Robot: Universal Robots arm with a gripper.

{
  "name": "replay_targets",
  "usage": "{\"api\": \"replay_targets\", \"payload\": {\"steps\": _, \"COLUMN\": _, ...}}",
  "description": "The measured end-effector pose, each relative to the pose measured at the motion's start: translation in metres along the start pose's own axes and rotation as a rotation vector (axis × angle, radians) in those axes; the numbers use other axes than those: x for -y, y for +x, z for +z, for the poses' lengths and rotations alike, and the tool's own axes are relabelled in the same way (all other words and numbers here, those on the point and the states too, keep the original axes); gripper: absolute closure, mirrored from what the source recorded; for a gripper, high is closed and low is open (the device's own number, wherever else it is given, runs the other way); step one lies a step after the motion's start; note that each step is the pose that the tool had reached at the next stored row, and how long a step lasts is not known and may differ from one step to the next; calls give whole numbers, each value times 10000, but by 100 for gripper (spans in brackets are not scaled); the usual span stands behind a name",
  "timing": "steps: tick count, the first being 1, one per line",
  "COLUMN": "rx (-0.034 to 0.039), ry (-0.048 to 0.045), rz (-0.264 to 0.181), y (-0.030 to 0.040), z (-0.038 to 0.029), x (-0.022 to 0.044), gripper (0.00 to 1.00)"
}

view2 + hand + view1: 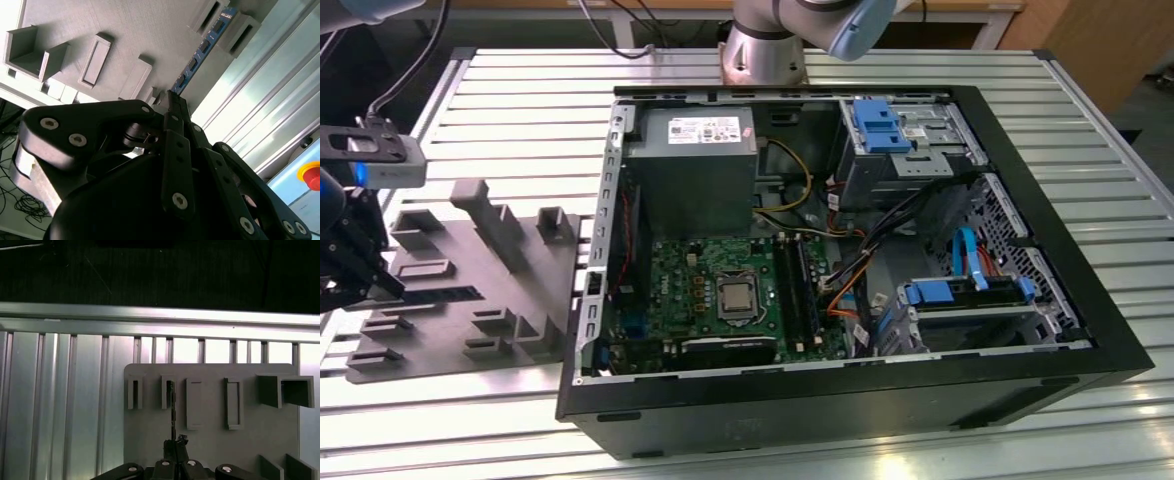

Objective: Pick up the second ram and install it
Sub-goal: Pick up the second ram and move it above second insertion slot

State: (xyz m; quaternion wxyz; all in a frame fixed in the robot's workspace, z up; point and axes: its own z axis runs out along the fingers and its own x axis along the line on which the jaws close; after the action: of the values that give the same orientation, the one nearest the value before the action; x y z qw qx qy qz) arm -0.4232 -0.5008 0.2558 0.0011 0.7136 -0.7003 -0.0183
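End effector (172,100) clenched on the near end of the ram (202,47), which is held edge-up above the holder (150,30) on the tabletop (270,75). Best carried straight, without twisting.

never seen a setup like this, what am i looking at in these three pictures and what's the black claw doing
This is one robot arm at a slatted metal table. The exterior view, shot from off the arm, shows an opened computer case and, at the exterior view's left, a grey holder tray. Both wrist views come from cameras riding on the arm, looking past its black pincer. The pincer seems closed on the near end of the ram stick, a thin board with dark chips held above the tray.
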Motion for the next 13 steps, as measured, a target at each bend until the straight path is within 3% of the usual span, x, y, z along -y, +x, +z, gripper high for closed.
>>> {"api": "replay_targets", "payload": {"steps": 13, "rx": 1, "ry": 1, "rz": 0, "y": -3, "z": -54, "x": -1, "gripper": 89}}
